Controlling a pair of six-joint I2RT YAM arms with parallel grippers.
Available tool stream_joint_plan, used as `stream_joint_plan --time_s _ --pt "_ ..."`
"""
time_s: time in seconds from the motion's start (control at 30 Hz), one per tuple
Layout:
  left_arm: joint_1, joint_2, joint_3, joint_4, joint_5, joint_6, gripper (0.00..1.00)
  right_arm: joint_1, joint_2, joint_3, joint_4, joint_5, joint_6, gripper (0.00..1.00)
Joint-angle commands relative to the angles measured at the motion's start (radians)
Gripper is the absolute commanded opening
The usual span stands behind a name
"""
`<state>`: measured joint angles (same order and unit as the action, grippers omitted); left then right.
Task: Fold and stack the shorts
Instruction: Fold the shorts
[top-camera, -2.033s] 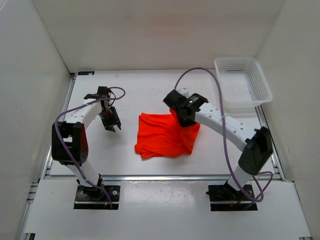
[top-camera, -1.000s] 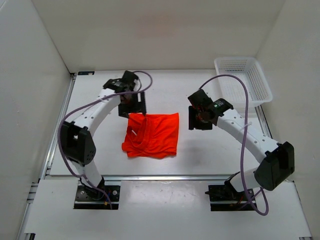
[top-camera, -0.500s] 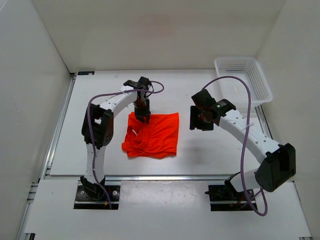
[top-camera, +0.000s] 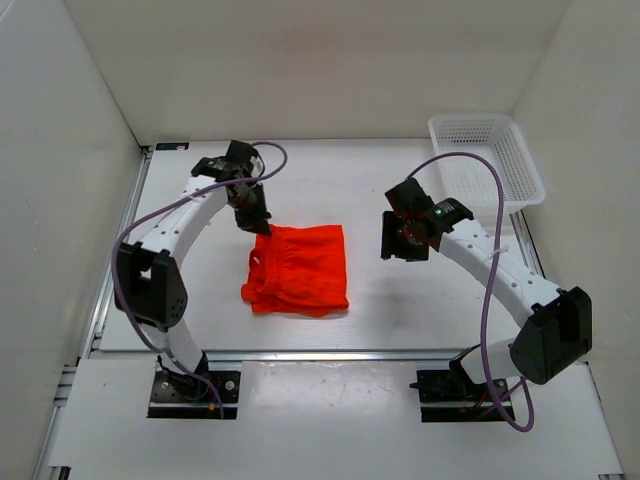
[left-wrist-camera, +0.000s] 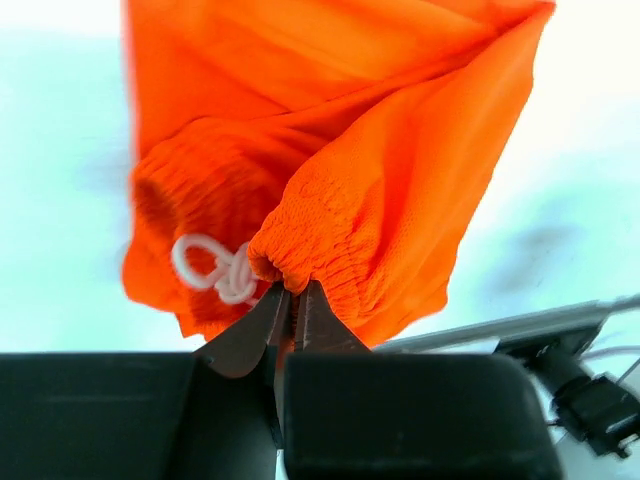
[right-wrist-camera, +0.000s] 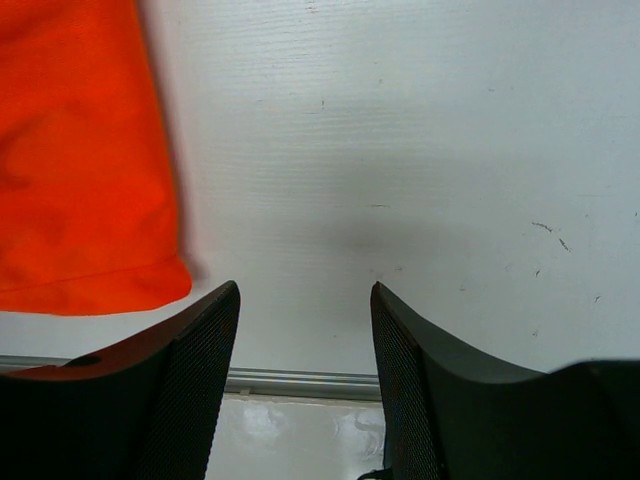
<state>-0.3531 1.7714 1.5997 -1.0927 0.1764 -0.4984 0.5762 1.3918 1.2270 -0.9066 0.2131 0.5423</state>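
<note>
The orange-red shorts (top-camera: 298, 268) lie folded near the middle of the table. My left gripper (top-camera: 259, 226) is shut on their far left corner. In the left wrist view my left gripper (left-wrist-camera: 291, 290) pinches the gathered waistband (left-wrist-camera: 310, 245), and the white drawstring (left-wrist-camera: 215, 270) hangs just left of the grip. My right gripper (top-camera: 398, 247) hovers open and empty to the right of the shorts. The right wrist view shows my right gripper (right-wrist-camera: 305, 300) over bare table, with the shorts' edge (right-wrist-camera: 80, 170) at the left.
A white mesh basket (top-camera: 485, 170) stands at the back right corner. The table's front rail (right-wrist-camera: 300, 382) runs below the right gripper. White walls enclose the table on three sides.
My left gripper closed on the shorts' waistband and pulled it left, narrowing the fold. The left arm had first swung in to the right. The right arm moved a little and its gripper opened.
</note>
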Motion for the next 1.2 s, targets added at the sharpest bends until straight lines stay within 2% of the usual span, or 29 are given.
stream_joint_plan --time_s 0.0,0.07,0.1,0.13,0.17,0.2,0.27,0.33,0.4,0.5,0.67,0.7,0.8,0.93,1.17 --pt "0.055 -0.092 -0.113 -0.009 -0.049 -0.037 0.1 -0.004 -0.022 -0.009 0.023 -0.001 -0.01 0.6" --pt "0.081 -0.113 -0.173 0.01 -0.072 -0.046 0.12 -0.004 -0.022 -0.018 0.023 -0.001 -0.01 0.6" --pt "0.11 -0.113 -0.237 0.025 -0.072 -0.058 0.21 -0.004 -0.022 -0.018 0.023 -0.001 -0.01 0.6" --pt "0.124 -0.113 -0.269 0.066 -0.072 -0.068 0.6 -0.004 -0.022 -0.018 0.023 -0.001 -0.01 0.63" --pt "0.138 -0.113 -0.296 0.082 -0.072 -0.068 0.75 -0.004 -0.022 -0.027 0.023 -0.001 -0.01 0.65" --pt "0.16 -0.113 -0.32 0.091 -0.072 -0.068 0.85 -0.004 -0.022 -0.027 0.023 -0.01 -0.01 0.67" --pt "0.17 -0.099 -0.32 0.091 -0.072 -0.068 0.94 -0.004 -0.022 -0.04 0.032 -0.023 -0.01 0.73" --pt "0.171 -0.113 -0.311 0.091 -0.103 -0.058 0.94 -0.004 -0.022 -0.05 0.032 -0.023 -0.01 0.77" --pt "0.18 -0.131 -0.311 0.082 -0.132 -0.058 1.0 -0.004 -0.022 -0.06 0.041 -0.047 -0.01 0.78" --pt "0.189 -0.151 -0.355 0.082 -0.178 -0.046 1.0 -0.004 -0.022 -0.083 0.093 -0.101 -0.01 0.85" --pt "0.198 -0.12 -0.463 0.189 -0.138 -0.02 1.0 0.034 0.01 -0.148 0.285 -0.326 0.024 0.96" --pt "0.198 -0.103 -0.474 0.209 -0.123 -0.02 1.0 0.045 0.025 -0.149 0.36 -0.392 0.033 0.96" --pt "0.198 -0.031 -0.485 0.263 -0.1 -0.02 1.0 0.099 0.13 -0.136 0.423 -0.443 0.051 0.97" --pt "0.198 0.023 -0.436 0.275 -0.1 -0.011 0.97 0.177 0.286 -0.074 0.462 -0.443 0.051 0.97" --pt "0.189 0.071 -0.392 0.275 -0.1 -0.002 0.95 0.188 0.42 -0.024 0.471 -0.443 0.042 0.96"
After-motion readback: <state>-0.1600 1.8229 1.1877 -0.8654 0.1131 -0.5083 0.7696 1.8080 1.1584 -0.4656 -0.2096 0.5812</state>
